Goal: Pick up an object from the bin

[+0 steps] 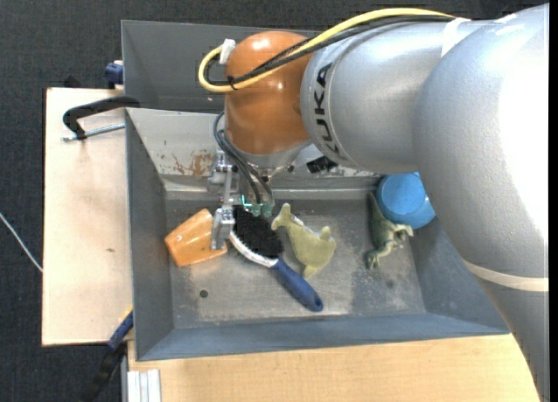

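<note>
My gripper [228, 217] reaches down into the left middle of the bin, its fingers low between an orange block and a brush. The orange wedge-shaped block [192, 239] lies just left of the fingertips, touching or nearly touching them. A brush with black bristles, a white rim and a blue handle [270, 254] lies just right of the fingertips, its handle running toward the bin's front. A pale yellow-green rubbery figure [307, 241] rests against the brush's right side. Nothing shows between the fingers.
A blue round cup-like thing [405, 199] sits at the bin's right side, with a green toy dinosaur [384, 235] beside it. The arm and its orange wrist cover hang over the bin's back and right. The bin floor shows bare along the front.
</note>
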Motion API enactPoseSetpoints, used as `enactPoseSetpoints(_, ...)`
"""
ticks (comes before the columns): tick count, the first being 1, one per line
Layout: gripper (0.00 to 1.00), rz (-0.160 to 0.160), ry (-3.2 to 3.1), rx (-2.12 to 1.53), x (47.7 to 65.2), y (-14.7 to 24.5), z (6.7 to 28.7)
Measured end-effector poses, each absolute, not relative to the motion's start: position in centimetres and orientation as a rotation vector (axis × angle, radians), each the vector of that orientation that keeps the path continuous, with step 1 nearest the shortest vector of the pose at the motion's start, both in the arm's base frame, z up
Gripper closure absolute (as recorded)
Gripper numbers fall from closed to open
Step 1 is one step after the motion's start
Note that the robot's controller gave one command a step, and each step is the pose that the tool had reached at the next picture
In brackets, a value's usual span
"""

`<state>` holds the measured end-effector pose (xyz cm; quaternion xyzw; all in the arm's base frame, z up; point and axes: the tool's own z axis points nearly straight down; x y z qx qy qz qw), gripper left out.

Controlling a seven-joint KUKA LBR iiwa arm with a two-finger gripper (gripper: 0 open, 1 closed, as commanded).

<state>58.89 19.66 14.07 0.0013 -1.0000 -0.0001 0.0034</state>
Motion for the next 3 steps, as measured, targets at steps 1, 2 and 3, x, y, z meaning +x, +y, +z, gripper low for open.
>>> enactPoseSetpoints(1, 0.0, -0.005, -3.141, 0.263, 58.2, 20.8, 8.8)
enactPoseSetpoints(2, 1.0, -0.005, -3.136, 0.262, 58.1, 20.7, 8.6)
enactPoseSetpoints(3, 1.0, -0.003, -3.1, 0.588, 56.0, 17.7, 23.1)
